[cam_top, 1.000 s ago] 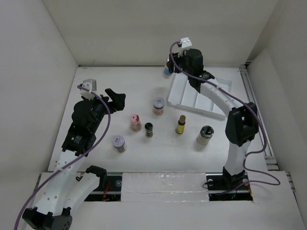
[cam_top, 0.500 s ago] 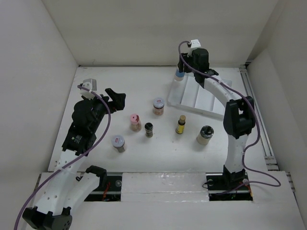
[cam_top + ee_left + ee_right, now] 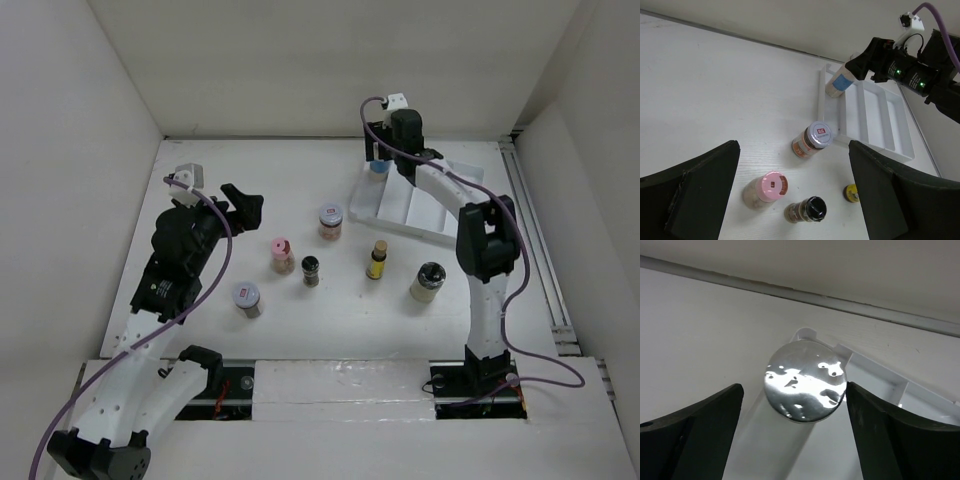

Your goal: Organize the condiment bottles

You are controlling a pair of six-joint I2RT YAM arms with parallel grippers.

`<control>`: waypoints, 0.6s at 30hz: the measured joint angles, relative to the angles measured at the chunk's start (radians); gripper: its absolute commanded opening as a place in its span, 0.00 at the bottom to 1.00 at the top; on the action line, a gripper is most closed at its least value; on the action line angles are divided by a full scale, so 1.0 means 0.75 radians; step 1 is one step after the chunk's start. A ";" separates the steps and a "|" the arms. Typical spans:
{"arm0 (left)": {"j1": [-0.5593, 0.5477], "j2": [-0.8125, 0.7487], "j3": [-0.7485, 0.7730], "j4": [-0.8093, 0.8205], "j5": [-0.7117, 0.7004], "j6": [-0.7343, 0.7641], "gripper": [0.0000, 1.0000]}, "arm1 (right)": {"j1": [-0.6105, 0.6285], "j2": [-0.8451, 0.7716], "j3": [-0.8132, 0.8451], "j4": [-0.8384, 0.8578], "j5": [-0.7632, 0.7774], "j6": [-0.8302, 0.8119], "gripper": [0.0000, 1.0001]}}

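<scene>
We find the tray [image 3: 455,205] at the table's [image 3: 250,190] far right, one bottle [image 3: 378,168] at its leftmost compartment's far end. Six more bottles [image 3: 311,270] stand apart before it, leftward.

No legible text (cap label [image 3: 820,132] blurred)

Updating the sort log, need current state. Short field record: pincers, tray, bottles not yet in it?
left pincer: open, empty, above the table's left side
right pincer: open, straddling the blue-labelled bottle
blue-labelled bottle: standing in the far end of the white tray's leftmost compartment
bottles outside tray: six, upright on the table: red-label jar, pink-capped jar, black-capped jar, yellow bottle, left silver-capped jar, right silver-capped jar
</scene>
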 measured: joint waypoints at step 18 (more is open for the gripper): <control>0.000 0.006 0.000 -0.001 -0.010 0.000 0.87 | 0.321 -0.603 -0.369 0.002 -0.094 -0.023 0.97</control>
